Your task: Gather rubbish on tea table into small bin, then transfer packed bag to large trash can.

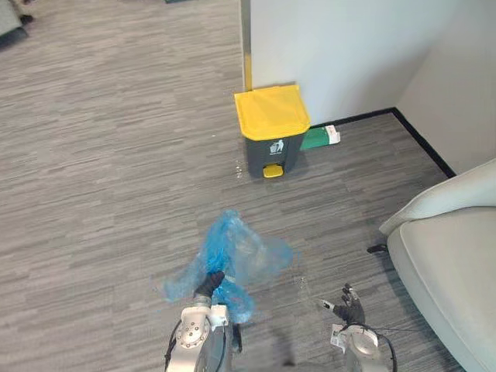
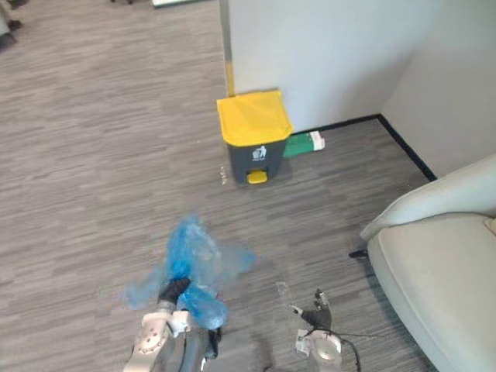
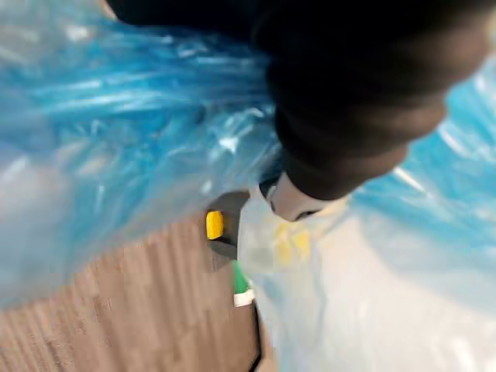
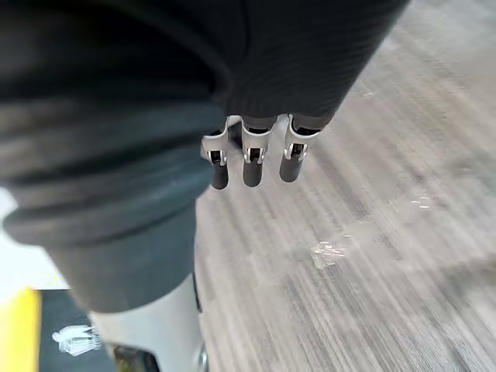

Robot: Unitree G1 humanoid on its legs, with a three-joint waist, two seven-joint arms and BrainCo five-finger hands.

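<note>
Left hand (image 1: pixel 209 285) is low in the head views, its dark cover wrapped in the blue bag (image 1: pixel 236 256). How it grips cannot be told, since the hand is buried in the plastic. The bag bunches up around and above the hand, with loose flaps spilling to both sides, and it looks to be carried clear of the floor (image 1: pixel 116 155). In the left wrist view the film is thin and see-through, with something pale and yellowish showing through from behind. It probably weighs little. The bag is soft, crinkly and slippery, with no stiffness, so it will sag and swing. It could tear if snagged. The best hold is likely the gathered neck, not a loose flap, so nothing spills. Right hand (image 1: pixel 353 304) is off to the right, apart from the bag. Its fingers (image 4: pixel 249 167) hang straight and loose, holding nothing. Ahead and well apart stands the trash can (image 1: pixel 271 147) against the wall (image 1: pixel 333 46). It has a dark body and a yellow lid (image 1: pixel 271 111) that is down, with a yellow pedal (image 1: pixel 273 170) at the base. The lid likely has to come up before the bag can go in. A green thing (image 1: pixel 319 138) lies just behind the can. A pale sofa (image 1: pixel 453 263) sits at far right.
</note>
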